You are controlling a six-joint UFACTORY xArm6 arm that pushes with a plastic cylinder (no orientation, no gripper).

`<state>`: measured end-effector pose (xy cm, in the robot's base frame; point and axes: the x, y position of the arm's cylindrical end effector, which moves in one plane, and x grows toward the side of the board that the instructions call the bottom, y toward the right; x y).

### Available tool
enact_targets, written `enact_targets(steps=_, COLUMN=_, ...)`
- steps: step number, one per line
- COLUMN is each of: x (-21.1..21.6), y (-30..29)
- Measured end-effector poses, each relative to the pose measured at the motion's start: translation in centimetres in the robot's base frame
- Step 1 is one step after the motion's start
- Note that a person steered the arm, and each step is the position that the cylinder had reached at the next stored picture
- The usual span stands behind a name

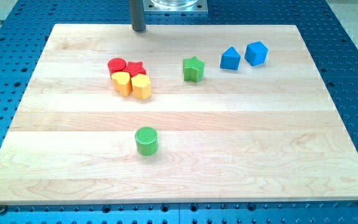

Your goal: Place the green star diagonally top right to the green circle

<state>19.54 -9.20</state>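
Observation:
The green star (192, 68) stands on the wooden board in the upper middle of the view. The green circle (146, 140) stands lower down, below and to the left of the star, well apart from it. My tip (139, 28) is at the board's top edge, left of centre. It is above and to the left of the star and touches no block.
A tight cluster sits left of the star: a red circle (117, 65), a red star (136, 68), a yellow heart (122, 83) and a yellow hexagon (142, 86). Two blue blocks (230, 58) (256, 53) stand to the star's right. The board (260, 143) lies on a blue perforated table.

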Motion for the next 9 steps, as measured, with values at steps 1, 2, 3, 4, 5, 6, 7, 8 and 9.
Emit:
enact_targets(steps=1, x=0.0, y=0.0)
enact_targets(steps=2, x=-0.1, y=-0.3)
enact_targets(steps=3, x=-0.1, y=-0.2)
enact_targets(steps=4, x=0.5, y=-0.2)
enact_targets(steps=5, x=1.7, y=2.0)
enact_targets(steps=6, x=3.4, y=6.6)
enact_targets(steps=7, x=7.0, y=6.9)
enact_targets(steps=8, x=7.9, y=6.9)
enact_targets(steps=9, x=8.0, y=6.9)
